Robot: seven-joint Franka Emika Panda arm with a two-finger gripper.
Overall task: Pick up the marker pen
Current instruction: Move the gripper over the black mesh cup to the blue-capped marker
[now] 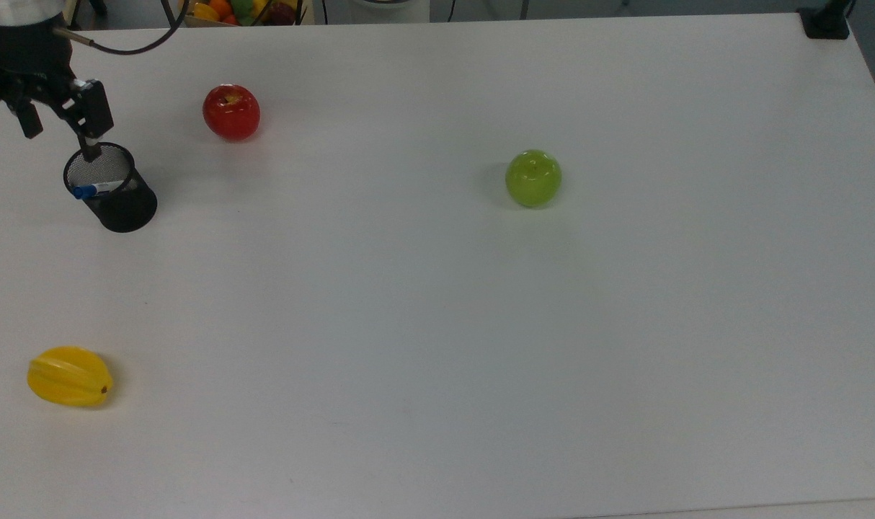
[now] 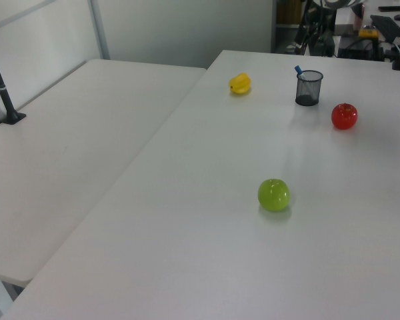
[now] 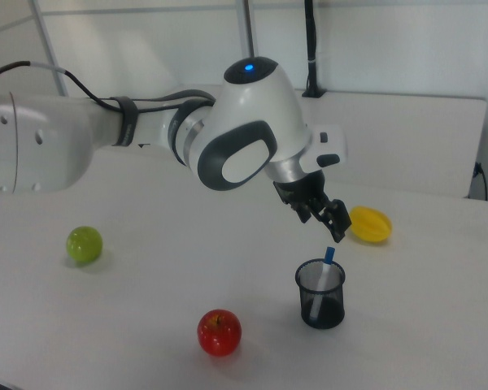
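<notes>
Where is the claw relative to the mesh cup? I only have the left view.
Observer: In the right view the claw hangs just above the marker pen, whose blue end pokes out of the mesh cup. There is a small gap between them.
Operator: Is it open?
Observer: Yes. The top view shows its fingers spread apart, with one tip over the cup's rim.
Operator: How does the pen sit in there?
Observer: In the top view it leans with its blue end against the rim on the top view's left.
</notes>
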